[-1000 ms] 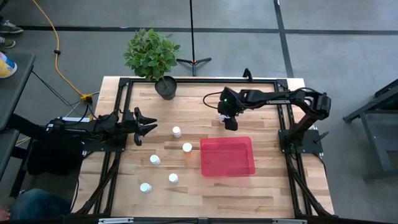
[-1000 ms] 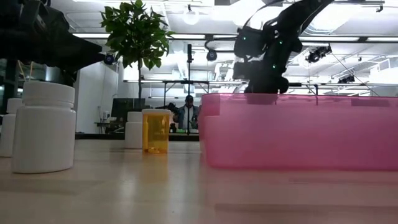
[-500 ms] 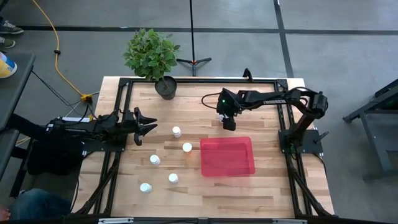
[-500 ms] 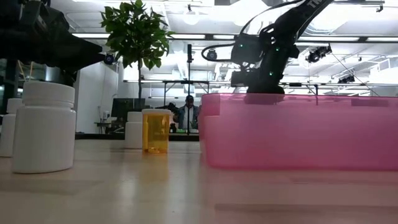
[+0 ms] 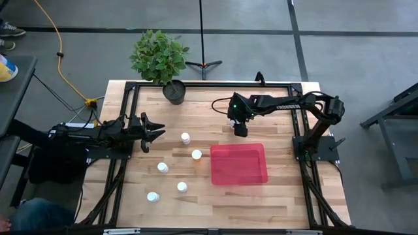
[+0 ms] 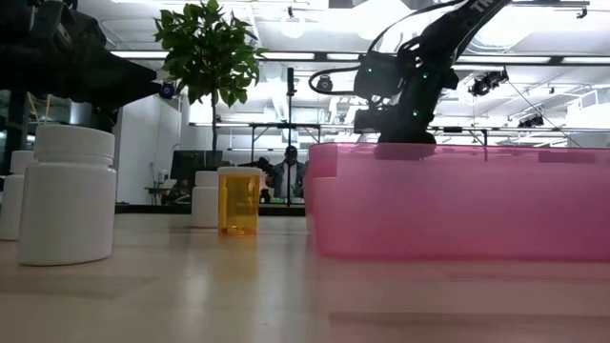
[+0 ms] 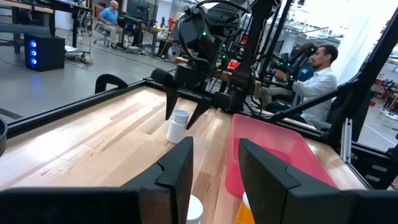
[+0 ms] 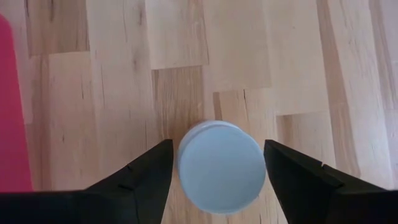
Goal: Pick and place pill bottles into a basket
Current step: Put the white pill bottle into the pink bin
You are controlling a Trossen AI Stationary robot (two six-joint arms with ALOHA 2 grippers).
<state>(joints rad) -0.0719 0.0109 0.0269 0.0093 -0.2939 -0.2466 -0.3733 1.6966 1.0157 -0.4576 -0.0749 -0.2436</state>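
A white pill bottle point(image 8: 219, 167) stands upright on the wooden table just beyond the far edge of the red basket point(image 5: 238, 163). My right gripper point(image 8: 217, 146) hangs over the bottle, pointing steeply down and open, one finger on either side of the cap. The left wrist view shows those fingers point(image 7: 171, 106) straddling the bottle's top point(image 7: 177, 126). Several more white bottles point(image 5: 185, 138) point(image 5: 162, 168) point(image 5: 152, 196) stand left of the basket. In the low view one bottle is amber point(image 6: 238, 200). My left gripper point(image 5: 157, 132) waits open at the table's left.
A potted plant point(image 5: 174, 91) stands at the table's far edge. Black frame rails point(image 5: 130, 88) run along the table's sides. People sit in the room beyond the table point(image 7: 320, 68). Bare wood lies between the loose bottles and the basket.
My right arm has dipped slightly over the bottle at the basket's far edge. The bottle has stayed where it stood.
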